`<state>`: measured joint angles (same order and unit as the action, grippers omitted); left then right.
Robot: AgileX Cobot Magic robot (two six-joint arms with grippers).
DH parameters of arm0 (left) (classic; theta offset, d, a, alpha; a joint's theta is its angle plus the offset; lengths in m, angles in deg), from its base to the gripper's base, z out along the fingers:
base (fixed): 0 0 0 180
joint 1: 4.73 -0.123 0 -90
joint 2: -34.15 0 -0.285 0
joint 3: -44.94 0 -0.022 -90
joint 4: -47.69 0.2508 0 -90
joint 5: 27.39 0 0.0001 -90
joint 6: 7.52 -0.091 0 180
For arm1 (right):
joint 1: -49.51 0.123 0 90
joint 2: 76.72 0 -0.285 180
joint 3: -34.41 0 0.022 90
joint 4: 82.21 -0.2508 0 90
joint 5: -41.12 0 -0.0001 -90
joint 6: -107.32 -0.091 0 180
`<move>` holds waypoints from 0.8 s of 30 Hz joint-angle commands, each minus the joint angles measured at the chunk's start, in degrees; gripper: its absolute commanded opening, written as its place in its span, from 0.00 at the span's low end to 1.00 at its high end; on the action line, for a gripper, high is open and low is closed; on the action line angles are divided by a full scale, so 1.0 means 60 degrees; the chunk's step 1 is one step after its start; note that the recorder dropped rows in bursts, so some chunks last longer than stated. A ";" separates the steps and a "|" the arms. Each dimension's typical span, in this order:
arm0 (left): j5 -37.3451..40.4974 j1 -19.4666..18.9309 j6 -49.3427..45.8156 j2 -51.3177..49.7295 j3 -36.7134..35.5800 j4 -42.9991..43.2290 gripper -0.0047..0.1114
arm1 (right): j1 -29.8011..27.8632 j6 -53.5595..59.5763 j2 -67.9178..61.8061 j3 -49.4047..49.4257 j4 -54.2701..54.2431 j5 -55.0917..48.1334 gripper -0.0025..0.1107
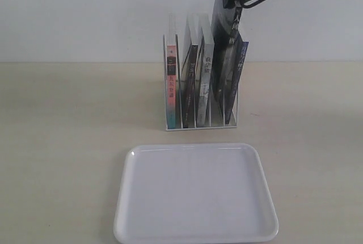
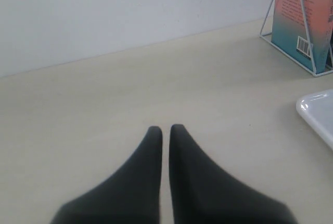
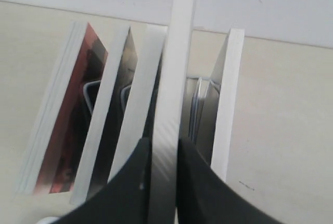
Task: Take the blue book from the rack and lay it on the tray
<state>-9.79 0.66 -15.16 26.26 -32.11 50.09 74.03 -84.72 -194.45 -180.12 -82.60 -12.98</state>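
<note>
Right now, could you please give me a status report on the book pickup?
Left hand shut, away from rack. Right hand shut on dark-spined book, raised above its neighbours; cannot confirm it's the blue one. Nothing lying between rack and tray.

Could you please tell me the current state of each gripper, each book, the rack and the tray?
left gripper: shut, holding nothing.
right gripper: shut on the dark-spined book, at its top edge.
dark-spined book: gripped, standing taller than the other books.
rack: upright, holding books.
blue-spined book: in the rightmost slot, leaning.
pink-and-teal-spined book: upright in the leftmost slot.
tray: flat on the table, empty.
</note>
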 commanded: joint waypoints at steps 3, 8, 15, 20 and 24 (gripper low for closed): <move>-0.0132 0.0085 0.0097 0.0018 -0.0027 -0.0079 0.08 | 0.0000 -0.0190 0.0445 -0.0051 0.0496 -0.0101 0.02; -0.0132 0.0085 0.0097 0.0018 -0.0027 -0.0079 0.08 | 0.0000 -0.0411 0.0562 -0.0051 0.0694 -0.0110 0.02; -0.0132 0.0085 0.0097 0.0018 -0.0027 -0.0079 0.08 | 0.0000 -0.0681 0.1044 -0.0051 0.0906 0.0309 0.02; -0.0132 0.0085 0.0097 0.0018 -0.0027 -0.0079 0.08 | 0.0000 -0.0681 0.1285 -0.0068 0.0906 0.0407 0.02; -0.0132 0.0085 0.0097 0.0018 -0.0027 -0.0079 0.08 | 0.0000 -0.0704 0.1366 -0.0067 0.0906 0.0407 0.02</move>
<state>-9.79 0.66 -15.16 26.26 -32.11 50.09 74.06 -88.59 -187.74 -180.12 -78.16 -12.79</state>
